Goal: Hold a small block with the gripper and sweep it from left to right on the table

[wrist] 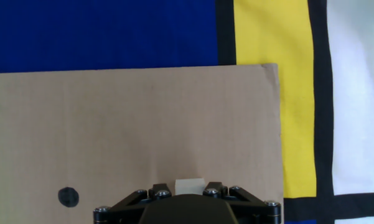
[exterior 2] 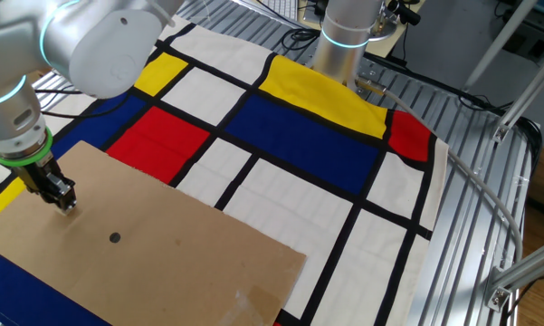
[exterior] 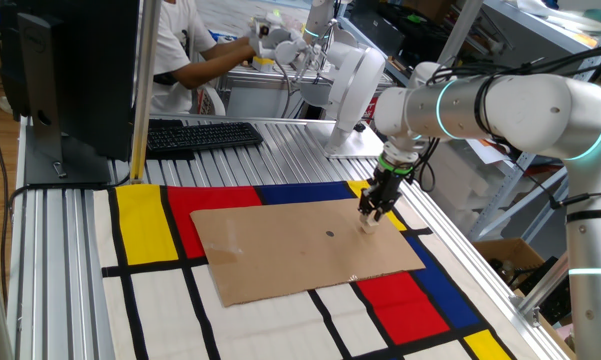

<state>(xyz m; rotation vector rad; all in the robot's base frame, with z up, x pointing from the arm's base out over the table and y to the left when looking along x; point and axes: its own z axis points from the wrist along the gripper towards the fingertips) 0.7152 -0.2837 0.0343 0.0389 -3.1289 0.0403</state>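
Observation:
The small block (wrist: pixel 190 185) is a pale beige cube clamped between the black fingers of my gripper (wrist: pixel 190 190), low in the hand view. The gripper (exterior: pixel 370 218) stands upright over the right end of the brown cardboard sheet (exterior: pixel 300 250) with the block (exterior: pixel 369 224) at its tip touching the sheet. From the other side the gripper (exterior 2: pixel 65 203) sits near the cardboard's left part, under the green ring, and the block is too small to make out there. The table (exterior: pixel 70 250) carries the coloured mat.
A small dark dot mark (exterior: pixel 330 235) lies on the cardboard, left of the gripper. A keyboard (exterior: pixel 200 134) and a monitor (exterior: pixel 70 70) stand at the table's back left. A second arm base (exterior 2: pixel 344 41) rises at the mat's far edge. A person works behind the table.

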